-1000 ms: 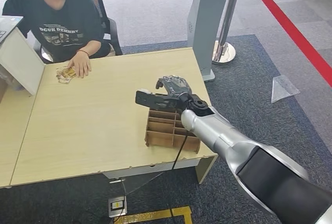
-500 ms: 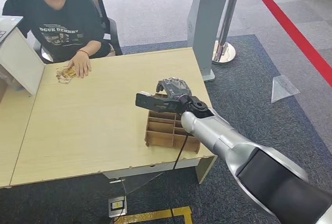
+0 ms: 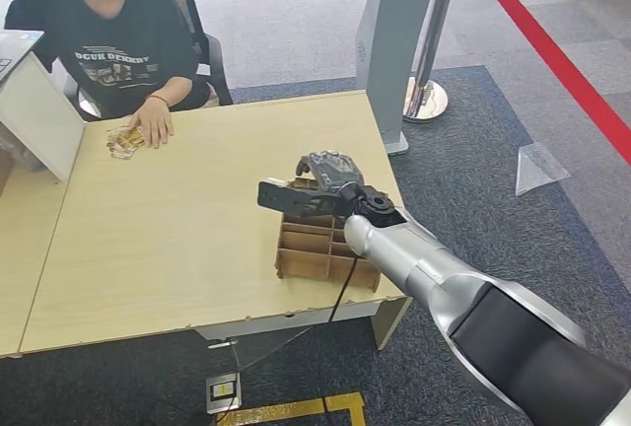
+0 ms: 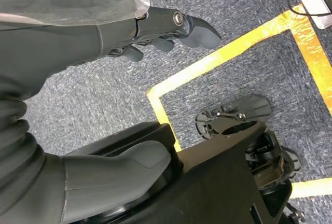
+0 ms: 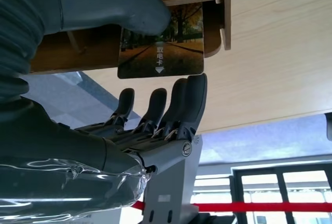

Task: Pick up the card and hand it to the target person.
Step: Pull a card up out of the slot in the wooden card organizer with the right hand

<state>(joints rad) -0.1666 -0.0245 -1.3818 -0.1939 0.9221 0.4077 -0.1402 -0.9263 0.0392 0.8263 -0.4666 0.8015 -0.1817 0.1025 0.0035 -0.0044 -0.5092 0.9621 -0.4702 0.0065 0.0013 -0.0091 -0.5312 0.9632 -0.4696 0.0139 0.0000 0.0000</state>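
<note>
- Card (image 5: 161, 49) stands in the far end of the wooden slotted rack (image 3: 316, 244); right hand (image 3: 327, 177) over it, thumb and fingers (image 5: 190, 99) either side, contact unclear.
- Left hand (image 4: 117, 32) hangs above the carpet, holding nothing.
- Person (image 3: 111, 36) seated across the surface (image 3: 186, 229), well apart.

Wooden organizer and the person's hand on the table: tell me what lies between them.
Bare tabletop between the wooden organizer and the person's hand, in the head view.

A light wooden counter (image 3: 186, 239) stands on dark grey carpet. On its near right corner sits a brown divided organiser box (image 3: 316, 248). At the far left, a small pile of cards (image 3: 122, 142) lies under a seated person's hand (image 3: 153, 125), beside a white panel (image 3: 37, 115).
</note>
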